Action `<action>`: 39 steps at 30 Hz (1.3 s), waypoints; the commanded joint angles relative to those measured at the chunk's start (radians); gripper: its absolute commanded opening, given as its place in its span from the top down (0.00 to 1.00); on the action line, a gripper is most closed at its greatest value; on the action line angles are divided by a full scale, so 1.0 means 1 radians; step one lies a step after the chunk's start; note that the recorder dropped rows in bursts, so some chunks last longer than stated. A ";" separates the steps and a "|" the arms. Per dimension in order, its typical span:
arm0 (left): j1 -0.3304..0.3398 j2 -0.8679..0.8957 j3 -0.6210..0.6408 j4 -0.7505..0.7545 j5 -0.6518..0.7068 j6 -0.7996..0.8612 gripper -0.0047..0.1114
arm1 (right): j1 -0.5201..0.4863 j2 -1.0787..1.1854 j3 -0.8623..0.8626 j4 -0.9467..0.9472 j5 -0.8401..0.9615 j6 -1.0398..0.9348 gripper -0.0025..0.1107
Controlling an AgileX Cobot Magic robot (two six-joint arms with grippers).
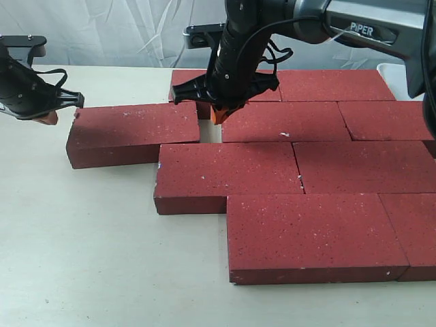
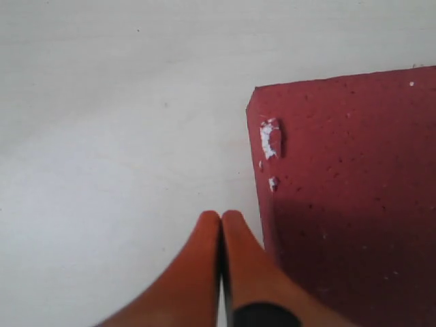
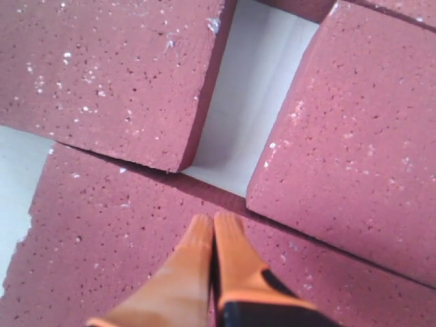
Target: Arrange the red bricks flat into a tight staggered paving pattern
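Right pincer (image 1: pixel 216 116): is hanging with its orange fingers pressed together, gripping nothing, and its tip is pointing down at the gap (image 1: pixel 210 129) directly beneath it.
Left pincer (image 1: pixel 48 119): is hovering with its fingers together too, and empty; it is sitting just beside the outer end of the loose brick (image 1: pixel 136 129), and I cannot tell whether it is touching it.
Red bricks (image 1: pixel 327 167): are lying flat on the table (image 1: pixel 82 259), nearly all of them spreading away from the right pincer on the side opposite the left pincer.
Loose brick: is lying between the two pincers, one end by each.
Done so far: four offset rows are showing, and eight bricks appear to be sitting tight with only hairline seams.
Left to do: the loose brick is standing off from its row neighbour and seems to be sitting slightly askew; by my reading, closing that slot is the main thing remaining.
Gap: is showing a narrow strip of bare table under the right pincer's tip.
Brick surface: dark red, gritty, pitted, and speckled white.
Brick shape: flat rectangular slabs with fairly crisp edges; a white chip (image 2: pixel 270 138) is showing near the corner closest to the left pincer.
Table surface: pale, smooth, matte.
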State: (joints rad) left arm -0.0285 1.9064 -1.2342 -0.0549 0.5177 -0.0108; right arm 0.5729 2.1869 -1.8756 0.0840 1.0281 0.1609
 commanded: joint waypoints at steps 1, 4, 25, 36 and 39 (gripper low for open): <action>-0.003 0.031 -0.002 0.000 -0.015 -0.008 0.96 | -0.007 -0.012 -0.005 -0.010 -0.012 0.001 0.99; -0.003 0.076 -0.002 0.000 -0.035 -0.008 0.96 | -0.007 -0.012 -0.005 -0.010 -0.013 0.001 0.99; -0.005 0.170 -0.032 -0.361 -0.133 0.286 0.96 | -0.007 -0.012 -0.005 -0.064 -0.045 0.001 0.99; -0.005 0.170 -0.032 -0.521 -0.151 0.478 0.96 | -0.007 -0.012 -0.005 -0.064 -0.043 0.001 0.99; -0.005 0.172 -0.032 -0.593 -0.158 0.548 0.96 | -0.007 -0.012 -0.005 -0.064 -0.045 0.001 0.99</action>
State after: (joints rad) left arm -0.0285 2.0775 -1.2593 -0.5820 0.3760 0.4768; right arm 0.5729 2.1869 -1.8756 0.0279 0.9867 0.1609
